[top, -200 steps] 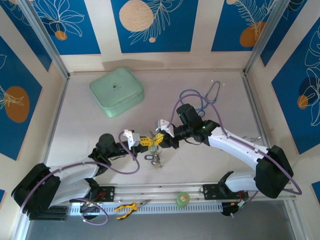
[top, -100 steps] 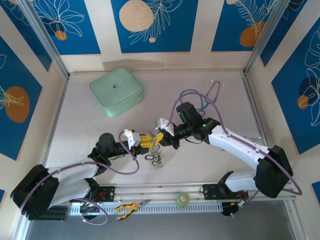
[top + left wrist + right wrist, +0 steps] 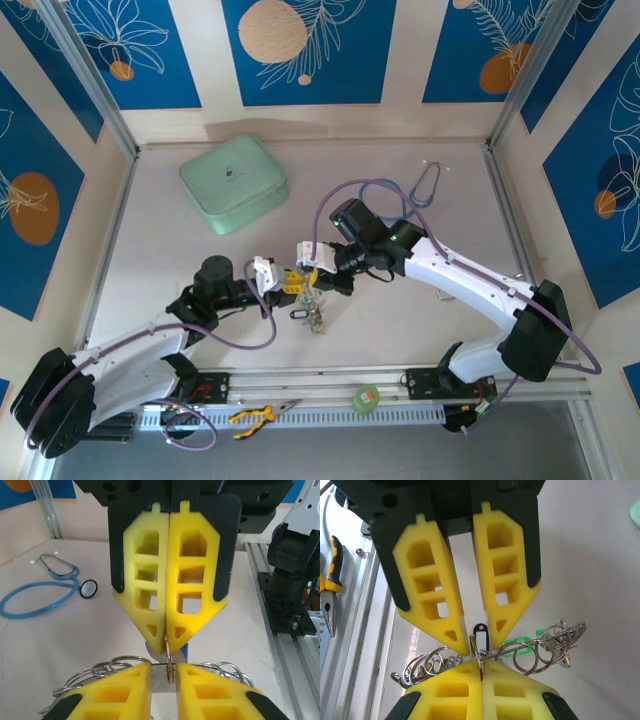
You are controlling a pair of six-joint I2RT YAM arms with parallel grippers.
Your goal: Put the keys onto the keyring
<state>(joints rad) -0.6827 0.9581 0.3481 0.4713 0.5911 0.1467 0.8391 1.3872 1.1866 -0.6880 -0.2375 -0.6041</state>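
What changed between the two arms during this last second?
The right arm swung left, bringing its claw closer to the left claw, tip to tip beside the keys. The left arm shifted its rear slightly, yet its claw held its place. The mint case, stethoscope and pliers stayed put.

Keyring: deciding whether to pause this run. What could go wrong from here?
The right end effector pinches only a thin edge of the keyring; it could slip free. The left end effector has fingers slightly apart around it, so that grip looks uncertain and the keyring might drop. Both end effectors nearly touch tip to tip; a small move risks collision.
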